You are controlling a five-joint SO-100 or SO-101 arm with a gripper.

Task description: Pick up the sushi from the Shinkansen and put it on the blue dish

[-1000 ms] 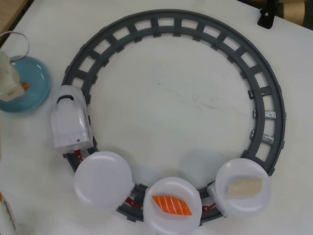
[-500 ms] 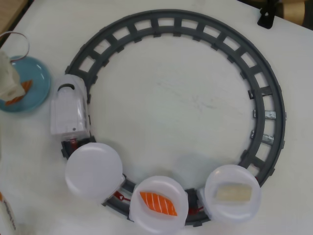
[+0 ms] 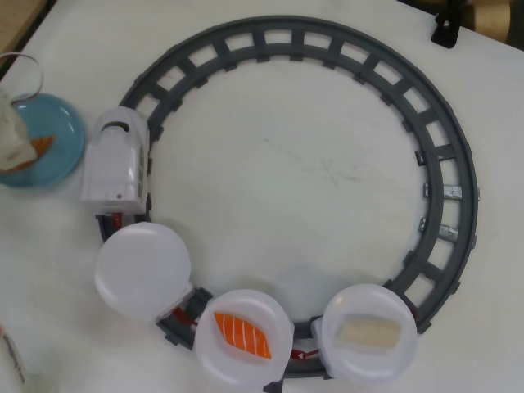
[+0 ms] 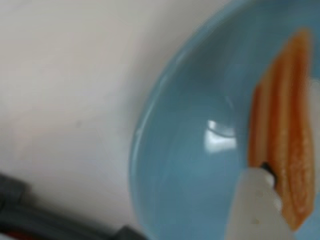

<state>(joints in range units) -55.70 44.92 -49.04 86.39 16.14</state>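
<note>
The white table (image 3: 286, 180) filled the overhead view, and the gripper (image 3: 12, 143) sat at its far left edge, only partly in frame. Well off to the gripper's right, the grey ring of track (image 3: 442, 155) took up most of the table. The Shinkansen (image 3: 116, 155) stood on the left arc of that track, near the gripper and just to its right, its black-windowed nose toward the top of the view. Three round white plates trailed behind it along the lower arc: a bare plate (image 3: 142, 269) below and right of the gripper, then a plate carrying a deep orange-red striped piece (image 3: 242, 335), then, farthest away, a plate with a whitish-beige piece (image 3: 369, 331).

The blue dish (image 3: 57, 123) lay directly under the gripper, apart from the track. In the wrist view its glossy blue rim (image 4: 150, 165) curved across the frame over the white table.

The sushi (image 3: 34, 148) lay inside the blue dish, right beside the gripper. In the wrist view its pale orange, faintly striped body (image 4: 285, 150) ran lengthwise along the right side, with one translucent white fingertip (image 4: 255, 210) at its lower end, seemingly touching it. The other finger was out of frame, so whether the gripper clasped the sushi or had let go could not be told.
</note>
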